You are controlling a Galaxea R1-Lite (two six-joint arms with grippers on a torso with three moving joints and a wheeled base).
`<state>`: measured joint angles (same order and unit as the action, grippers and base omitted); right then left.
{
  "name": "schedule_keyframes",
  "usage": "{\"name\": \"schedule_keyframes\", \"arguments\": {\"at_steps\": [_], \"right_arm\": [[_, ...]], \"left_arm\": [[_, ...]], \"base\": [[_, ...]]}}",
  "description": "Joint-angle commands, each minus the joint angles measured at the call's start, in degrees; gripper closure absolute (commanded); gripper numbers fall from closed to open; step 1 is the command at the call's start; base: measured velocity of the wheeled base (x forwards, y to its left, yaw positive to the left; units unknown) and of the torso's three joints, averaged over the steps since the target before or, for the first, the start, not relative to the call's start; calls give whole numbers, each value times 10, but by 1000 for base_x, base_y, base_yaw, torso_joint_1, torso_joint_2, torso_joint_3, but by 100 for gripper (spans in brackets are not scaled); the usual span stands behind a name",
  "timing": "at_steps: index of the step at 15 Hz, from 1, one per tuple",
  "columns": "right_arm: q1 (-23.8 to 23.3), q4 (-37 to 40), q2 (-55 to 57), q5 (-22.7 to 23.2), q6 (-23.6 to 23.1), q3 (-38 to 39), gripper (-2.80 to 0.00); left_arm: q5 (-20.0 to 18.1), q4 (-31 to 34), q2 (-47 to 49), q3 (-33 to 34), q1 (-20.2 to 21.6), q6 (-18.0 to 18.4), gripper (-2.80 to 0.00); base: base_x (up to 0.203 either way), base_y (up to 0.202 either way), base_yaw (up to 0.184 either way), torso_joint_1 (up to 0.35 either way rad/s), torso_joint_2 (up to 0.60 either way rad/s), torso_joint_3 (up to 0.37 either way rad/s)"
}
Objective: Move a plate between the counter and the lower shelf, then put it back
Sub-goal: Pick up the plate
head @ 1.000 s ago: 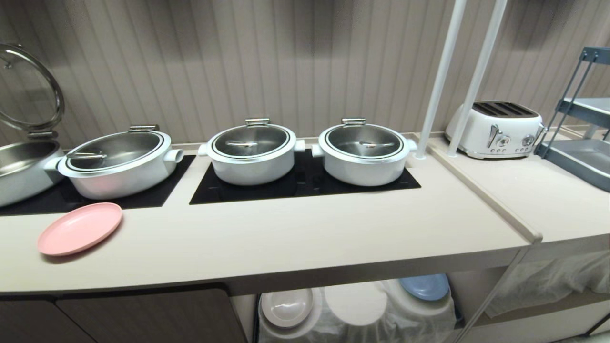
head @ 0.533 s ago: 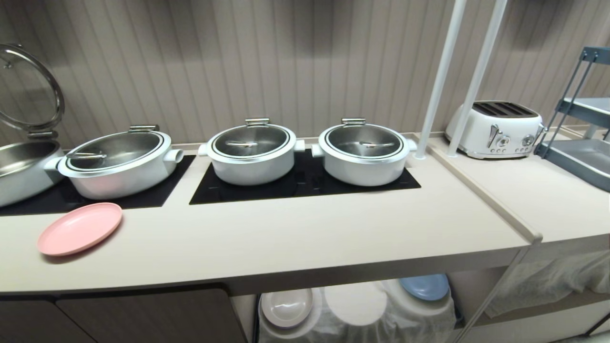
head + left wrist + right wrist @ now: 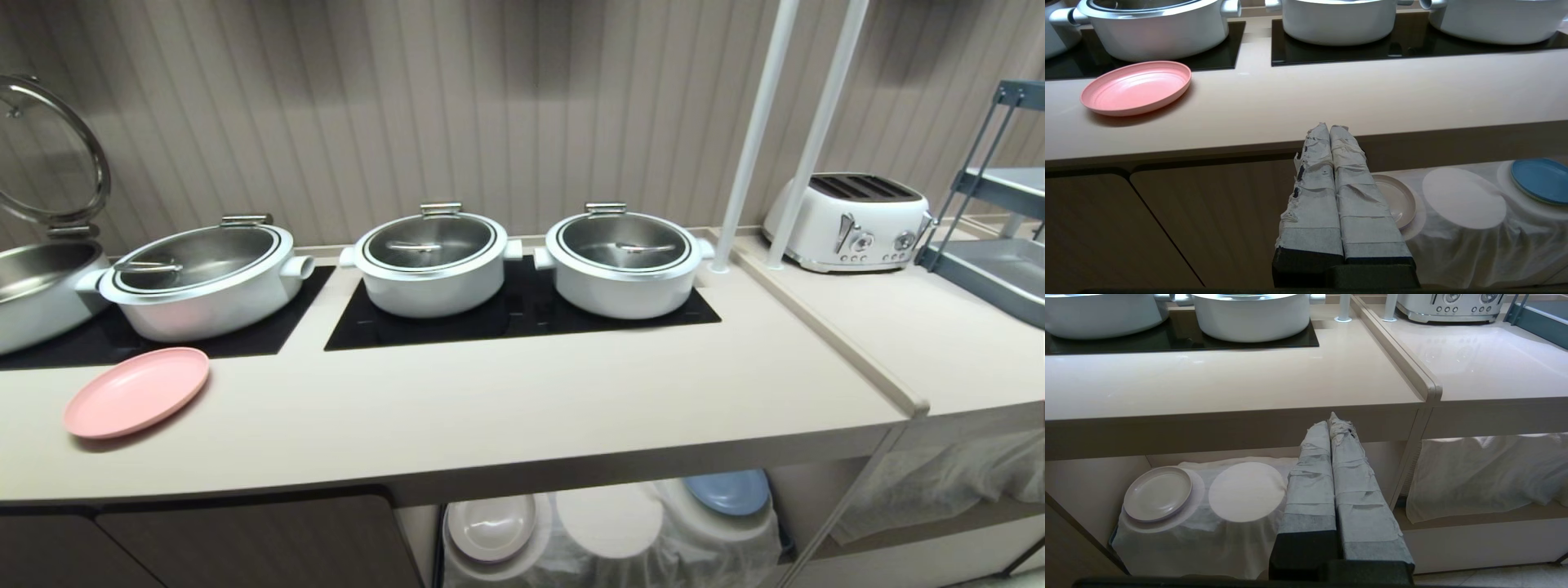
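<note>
the plate (image 3: 136, 392) lies flat near the counter's (image 3: 522, 408) left front edge, just before a white pot (image 3: 200, 282). it sits up and leftward of my left gripper (image 3: 1329, 130), clenched and empty below the counter's front edge. my right gripper (image 3: 1332, 421), clenched too, is farther off, so the left looks the better reach.

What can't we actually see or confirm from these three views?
- Lower shelf, head view: the counter edge and the picture's bottom cut it off.
- Blue plate: left wrist view's edge clips it; hidden behind the right gripper in the right wrist view.
- Cream plate, left wrist view: partly behind the left gripper.
- Pink plate: absent from the right wrist view.
- Open pot, head view: cut by the left edge.
</note>
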<state>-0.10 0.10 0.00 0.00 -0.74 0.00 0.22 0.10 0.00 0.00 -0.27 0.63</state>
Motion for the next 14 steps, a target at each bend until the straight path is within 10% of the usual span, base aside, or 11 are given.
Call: {"name": "schedule_keyframes", "arguments": {"at_steps": [1,14], "right_arm": [[0,0,0,0,0,0,0],[0,0,0,0,0,0,0]], "left_arm": [[0,0,1,0,0,-2,0],[1,0,1,0,0,-9,0]], "base": [[0,0,0,0,0,0],[1,89,1,1,1,2]]}}
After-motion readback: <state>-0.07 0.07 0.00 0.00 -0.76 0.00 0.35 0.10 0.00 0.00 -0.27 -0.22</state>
